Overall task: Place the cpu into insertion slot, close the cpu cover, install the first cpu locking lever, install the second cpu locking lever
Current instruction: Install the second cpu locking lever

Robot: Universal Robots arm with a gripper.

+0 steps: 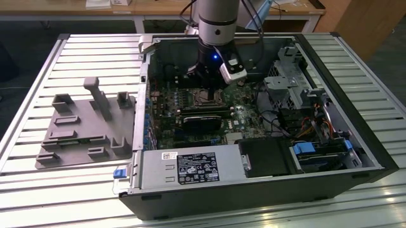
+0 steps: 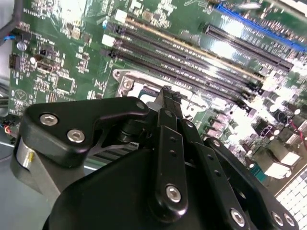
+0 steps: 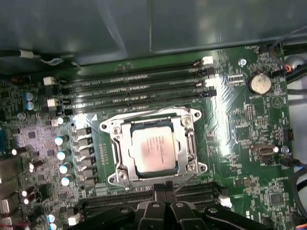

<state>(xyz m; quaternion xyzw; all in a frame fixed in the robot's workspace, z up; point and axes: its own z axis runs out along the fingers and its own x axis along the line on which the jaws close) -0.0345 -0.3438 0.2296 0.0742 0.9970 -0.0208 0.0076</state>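
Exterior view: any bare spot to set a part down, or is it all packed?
Free: slatted table behind the grey fixture tray, and slats off the case's right. Crowded: inside the computer case, with the end effector over the socket.

Slatted metal table (image 1: 368,61); wooden bench (image 1: 57,10) behind; dark floor (image 1: 19,38).

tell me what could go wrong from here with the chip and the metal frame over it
1. The tool sits right at the edge of the cover, beside the long memory slots; a slip could scrape the slots or the board.
2. The chip lies in the socket with the cover down over it; if it is not seated flat, which I cannot judge, pressing could harm the socket.
3. Small capacitors stand near the socket and could be knocked.
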